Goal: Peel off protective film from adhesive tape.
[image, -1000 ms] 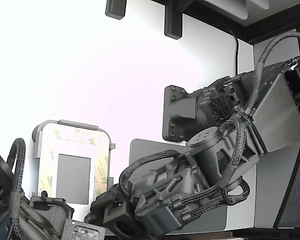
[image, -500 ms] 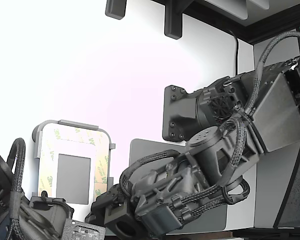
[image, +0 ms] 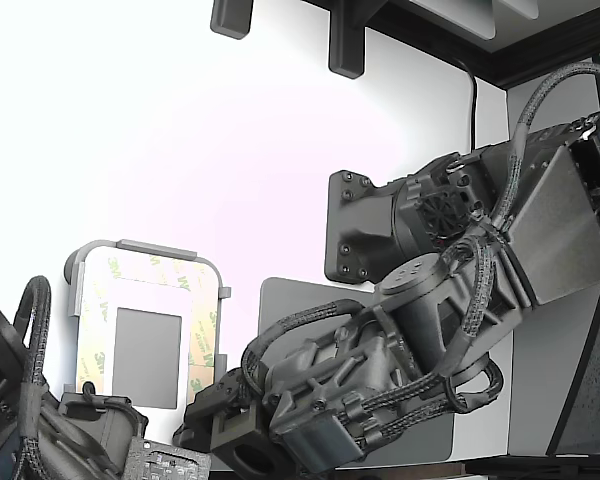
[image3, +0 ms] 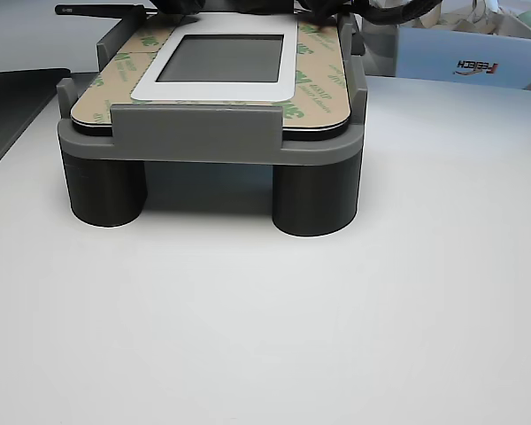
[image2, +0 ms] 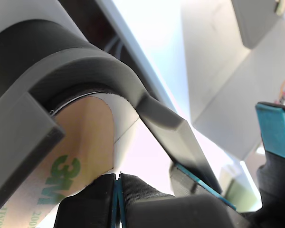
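The light grey rounded tray (image: 145,247) lies at the exterior view's lower left, with a small dark grey rectangle (image: 147,357) in its middle. Tan protective film (image: 202,330) with green 3M logos borders the rectangle and covers the adhesive tape, which does not show separately. My gripper (image: 198,408) sits at the tray's near right corner. In the wrist view my gripper (image2: 118,190) is shut, blue pads together, pinching the film's (image2: 61,175) corner edge by the tray's rim (image2: 85,61). The other view shows the film (image3: 314,84) lying flat on the tray (image3: 195,133).
A large dark grey mat (image: 290,300) lies under my arm. A second arm (image: 40,420) sits at the tray's near left. A dark bracket (image: 355,235) stands behind. In the wrist view, another blue-padded finger (image2: 274,130) stands apart. A pale blue box (image3: 478,62) stands behind the tray.
My arm has sunk very slightly toward the exterior view's bottom edge. The film and tray look unchanged.
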